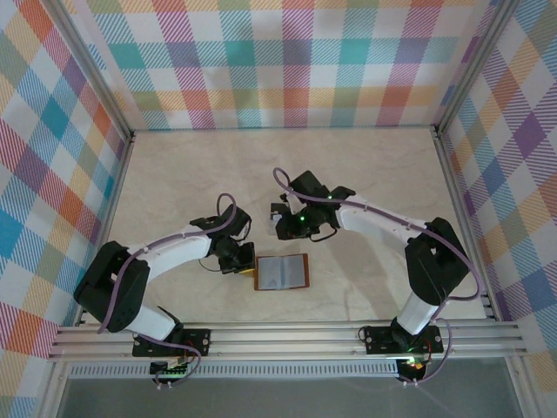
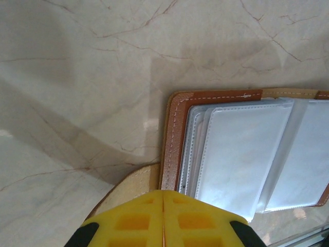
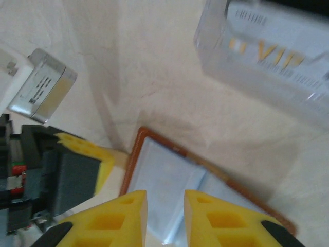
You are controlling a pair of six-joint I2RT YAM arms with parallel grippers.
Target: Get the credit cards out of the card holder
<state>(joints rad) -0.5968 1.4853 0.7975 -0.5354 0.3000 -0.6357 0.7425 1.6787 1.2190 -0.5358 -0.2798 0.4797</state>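
The card holder [image 1: 282,273] lies open on the table, brown-edged, with clear plastic sleeves [image 2: 241,154] inside. My left gripper [image 1: 237,259] is shut, its yellow tips [image 2: 163,193] pressed together at the holder's left edge, over the tan strap flap [image 2: 128,190]. My right gripper [image 1: 285,228] hovers just behind the holder. Its fingers [image 3: 165,198] stand apart, with the blue-grey sleeves [image 3: 159,177] showing through the gap. One of the credit cards [image 3: 267,56], whitish with gold "VIP" letters, appears blurred at the upper right. I cannot tell whether it rests on the table.
The marble tabletop [image 1: 374,174] is walled by checked panels on three sides. An aluminium rail [image 1: 287,335] carrying both arm bases runs along the near edge. The left gripper's body and camera [image 3: 41,87] sit close beside the holder's left side.
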